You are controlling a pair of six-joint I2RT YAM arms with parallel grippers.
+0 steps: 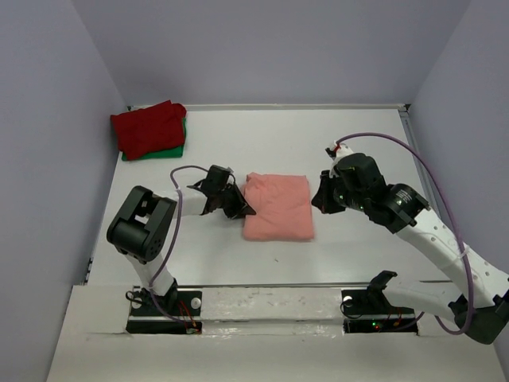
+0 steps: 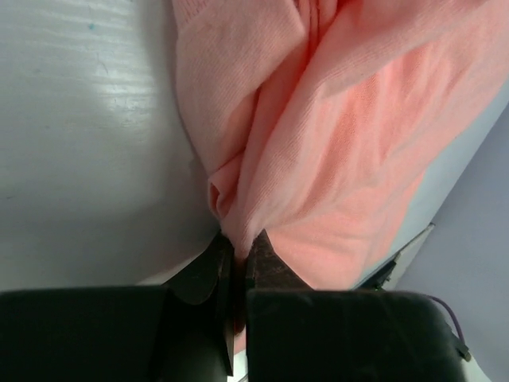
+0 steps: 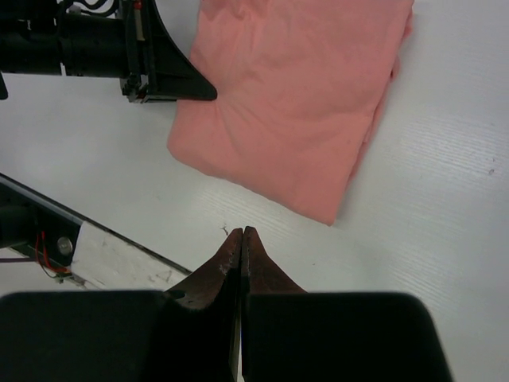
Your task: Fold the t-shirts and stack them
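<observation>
Right fingers (image 3: 231, 256): pressed together and empty, over bare bench (image 1: 318, 135) just beside the pink shirt's right edge.
Left fingers (image 2: 216, 269): clamped on a small bunch of cloth at the left edge of the pink shirt (image 1: 277, 207).
Pink shirt: a folded pad on the middle of the bench, between the two arms.
Risk at the pinch: the bite looks thin. If it takes only the upper layers, a lift would likely peel the fold open.
Risk from one-sided hold: with the right side unsupported, the pad could sag, swing or drag along the bench and lose its shape.
Stack: the dark red shirt (image 1: 149, 126) lies on the green shirt (image 1: 163, 151) in the far left corner, well apart from the pink one.
Risk at the stack: red already sits askew on green and close to the wall, so a crooked or sliding landing could push the pile over.
</observation>
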